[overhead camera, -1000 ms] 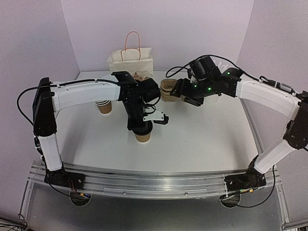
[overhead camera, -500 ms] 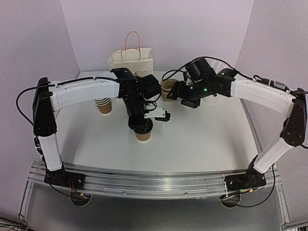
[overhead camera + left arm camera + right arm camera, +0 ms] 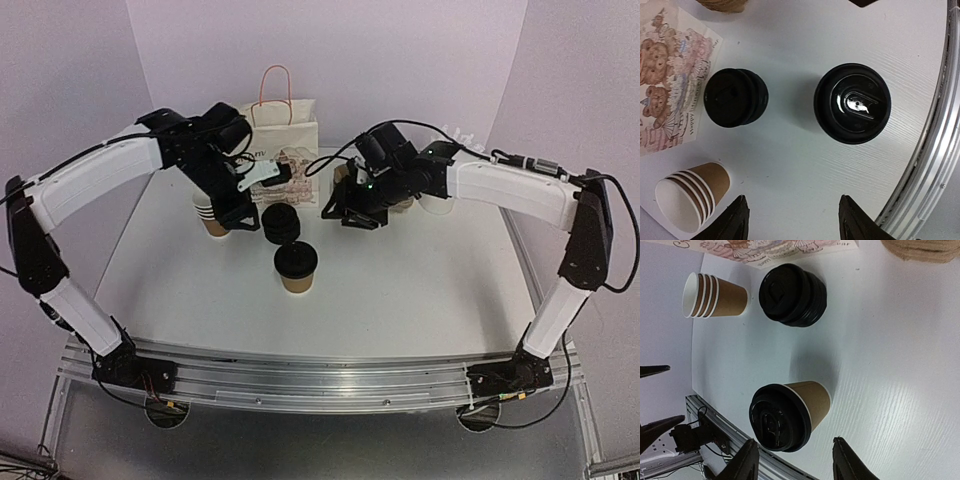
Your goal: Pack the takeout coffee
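Takeout coffee (image 3: pixel 296 266) stands lidded and upright mid-table (image 3: pixel 430 290); I see neither claw touching it. From above, the lid stack (image 3: pixel 281 222) sits just at its 12 o'clock, the left claw (image 3: pixel 238 216) at 10 and the right claw (image 3: pixel 347 212) at 2. On my left wrist feed the fingers are spread, nothing between (coffee (image 3: pixel 852 103) at 1 o'clock). On my right wrist feed the fingers are likewise spread and bare, coffee (image 3: pixel 790 412) at 12 o'clock.
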